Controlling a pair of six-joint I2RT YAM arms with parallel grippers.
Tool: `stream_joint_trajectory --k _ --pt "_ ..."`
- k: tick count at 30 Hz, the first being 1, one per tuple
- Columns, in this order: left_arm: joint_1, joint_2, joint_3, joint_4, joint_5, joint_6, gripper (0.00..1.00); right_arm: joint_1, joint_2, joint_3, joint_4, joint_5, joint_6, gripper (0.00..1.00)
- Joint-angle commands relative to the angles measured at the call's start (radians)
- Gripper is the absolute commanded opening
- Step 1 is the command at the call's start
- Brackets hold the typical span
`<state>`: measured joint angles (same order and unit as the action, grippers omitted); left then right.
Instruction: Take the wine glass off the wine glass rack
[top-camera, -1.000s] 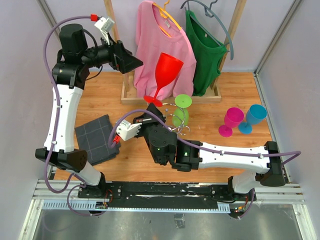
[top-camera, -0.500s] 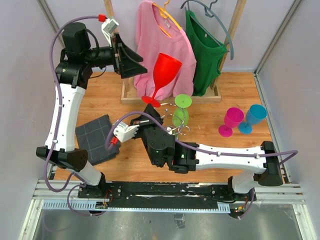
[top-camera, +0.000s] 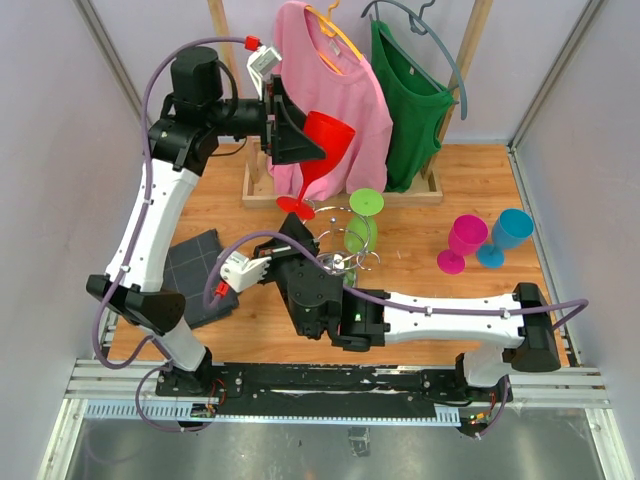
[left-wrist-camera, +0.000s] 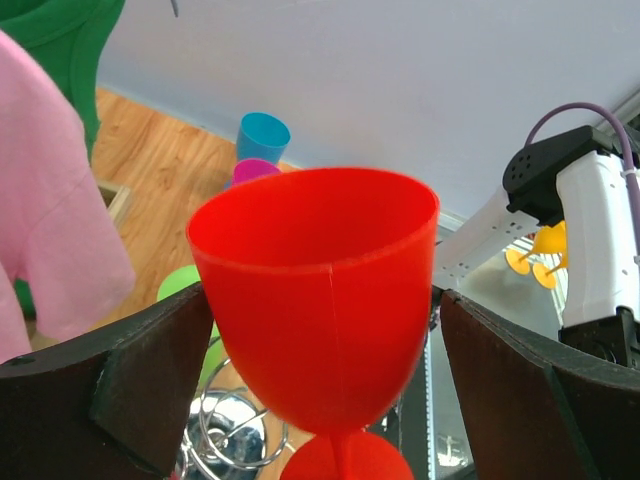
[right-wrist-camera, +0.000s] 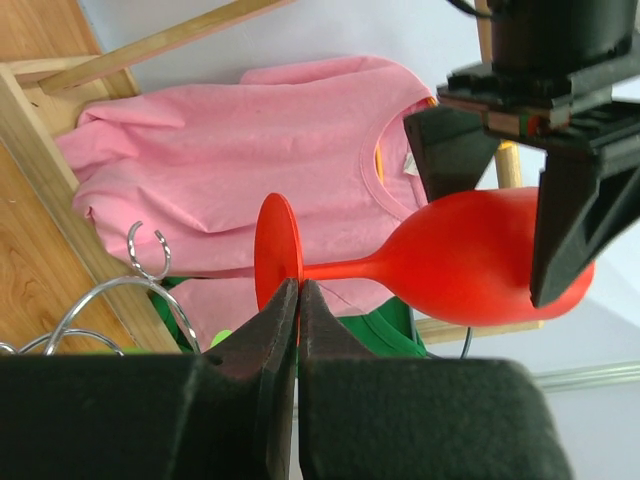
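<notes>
Red wine glass (top-camera: 325, 135) hangs tilted in the air above the worktop (top-camera: 470, 180), clear of the wine glass rack (left-wrist-camera: 235, 440). Its bowl points up toward the pink shirt (top-camera: 350, 90) and its foot is lower, toward the near side. The right gripper (right-wrist-camera: 298, 285) is pinched on the rim of the glass's round foot, its two dark fingers pressed together with the thin red disc between them. The left gripper (left-wrist-camera: 322, 300) is spread wide around the bowl, one finger on each flank. The left wrist view shows the fingers close against the bowl's sides, but whether they touch it cannot be told.

The chrome rack stands on the worktop just below and to the right of the red foot, its curled wire arms showing between the two arms of the robot. A green glass (top-camera: 362, 225) sits among those wires. Farther right, a pink glass (top-camera: 465, 238) and a blue glass (top-camera: 510, 232) stand upright just beside each other on the wood.

Behind, the pink shirt and a green shirt (top-camera: 410, 100) hang from a wooden clothes rack (top-camera: 255, 190). A grey cloth (top-camera: 190, 270) lies flat on the left.
</notes>
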<state>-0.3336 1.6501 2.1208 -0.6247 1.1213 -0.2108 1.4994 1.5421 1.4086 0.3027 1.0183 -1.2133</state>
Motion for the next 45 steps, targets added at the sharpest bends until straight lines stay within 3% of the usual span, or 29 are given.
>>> stream_joint_trajectory --k 1,8,13,14,19,23,25,38,45 --pt "-0.044 0.024 0.045 0.017 -0.001 0.0 0.97 0.023 0.021 0.014 0.046 0.003 -0.015 0.01" --pt "-0.064 0.029 0.033 0.017 0.015 0.004 0.81 0.022 0.023 0.014 0.069 0.017 -0.031 0.01" --pt "-0.064 0.026 0.028 0.017 0.023 0.003 0.76 0.021 0.038 0.005 0.136 0.04 -0.073 0.03" --pt "-0.064 0.025 0.028 0.017 0.023 0.003 0.74 0.021 0.042 0.005 0.148 0.043 -0.083 0.07" --pt "-0.064 0.024 0.028 0.017 0.027 0.003 0.71 0.022 0.055 0.008 0.23 0.07 -0.127 0.59" --pt "-0.064 0.023 0.024 0.017 0.032 0.005 0.7 0.022 0.038 0.024 0.245 0.095 -0.116 0.77" --pt "-0.064 0.025 0.02 0.017 0.035 0.005 0.7 0.024 0.025 0.035 0.228 0.109 -0.094 0.82" --pt "-0.064 0.038 0.028 0.016 0.045 0.008 0.7 0.141 -0.116 0.09 0.062 0.238 0.094 0.86" --pt "-0.065 0.027 0.011 0.017 0.054 0.018 0.7 0.17 -0.17 0.297 0.036 0.31 0.169 0.86"
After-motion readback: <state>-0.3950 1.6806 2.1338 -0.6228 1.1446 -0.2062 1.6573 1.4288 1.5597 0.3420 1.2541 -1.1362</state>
